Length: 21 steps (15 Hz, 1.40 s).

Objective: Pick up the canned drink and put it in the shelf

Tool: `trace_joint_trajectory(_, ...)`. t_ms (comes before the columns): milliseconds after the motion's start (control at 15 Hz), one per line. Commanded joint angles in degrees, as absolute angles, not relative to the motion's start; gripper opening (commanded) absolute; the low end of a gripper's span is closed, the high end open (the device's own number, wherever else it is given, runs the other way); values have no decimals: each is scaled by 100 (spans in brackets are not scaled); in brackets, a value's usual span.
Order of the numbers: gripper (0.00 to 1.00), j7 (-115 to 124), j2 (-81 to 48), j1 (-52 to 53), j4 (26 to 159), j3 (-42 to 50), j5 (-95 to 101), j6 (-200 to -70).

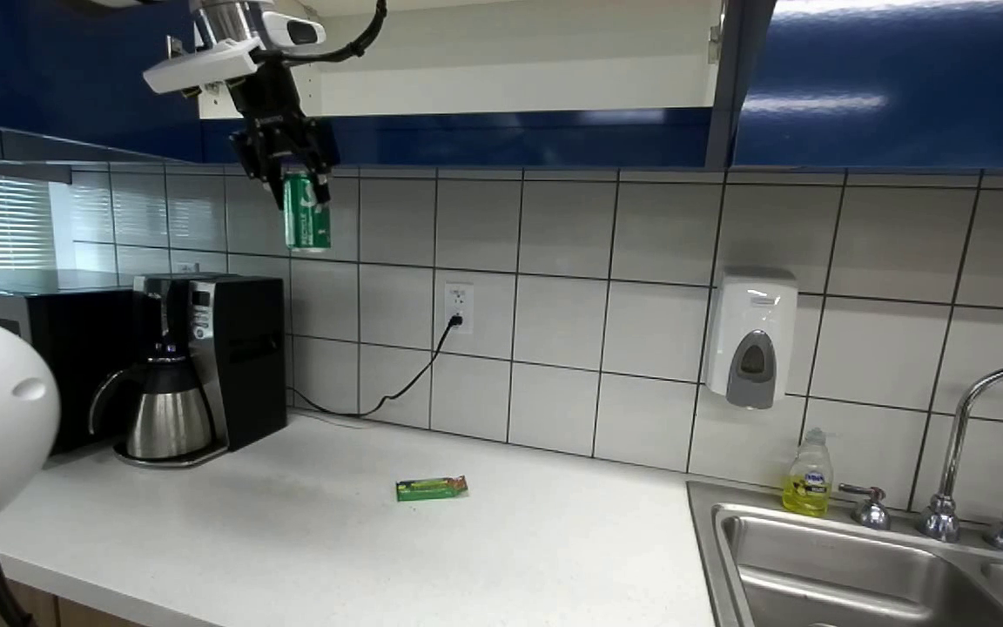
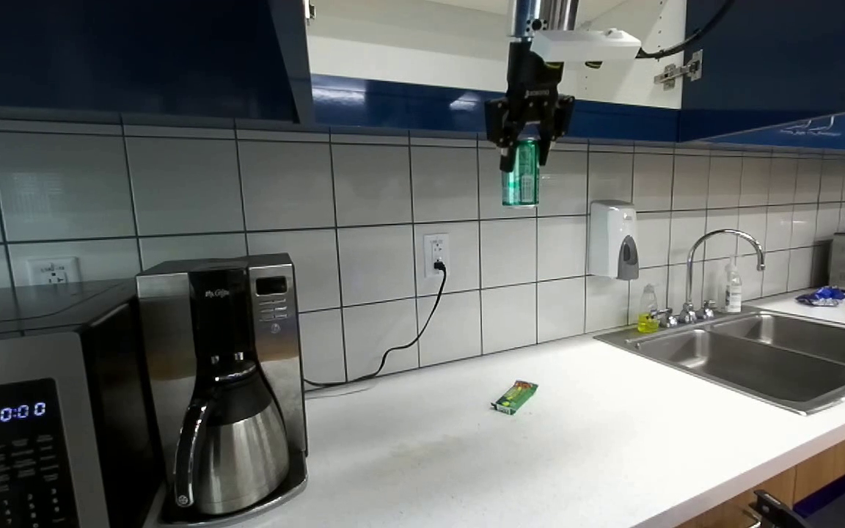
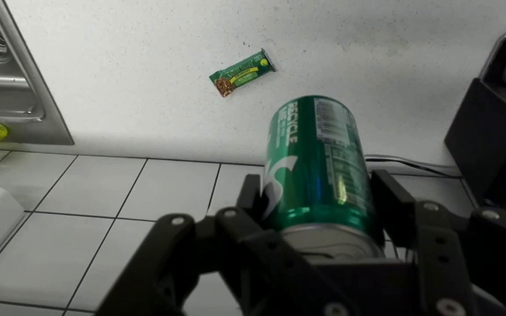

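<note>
The canned drink, a green can [image 1: 306,228] with pale markings, hangs nearly upright in the air in both exterior views [image 2: 520,188]. My gripper [image 1: 299,193] points down and is shut on its upper part. In the wrist view my gripper [image 3: 316,193] has a black finger on each side of the can [image 3: 312,145], whose silvery top faces the palm. The shelf [image 1: 510,83] is the pale open cabinet with a blue lower edge, also seen in an exterior view [image 2: 400,48]. The can is below the level of that edge, and the wrist is in front of the opening.
A flat green packet [image 1: 431,488] lies on the white counter [image 1: 501,557]. A coffee maker [image 2: 224,381] and microwave [image 2: 19,425] stand at one end, a steel sink [image 2: 767,359] at the other. A soap dispenser [image 1: 754,340] hangs on the tiles. Blue cabinet fronts [image 1: 893,96] flank the opening.
</note>
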<state>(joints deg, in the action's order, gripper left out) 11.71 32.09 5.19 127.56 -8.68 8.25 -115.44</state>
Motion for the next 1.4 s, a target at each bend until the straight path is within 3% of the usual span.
trace_joint_trajectory(0, 40, 1127, 3344, 492, 12321, -949, 757, -11118)
trace_joint_trajectory(1333, 40, 1270, 2765, 330, 10371, -1142, 924, -10883)
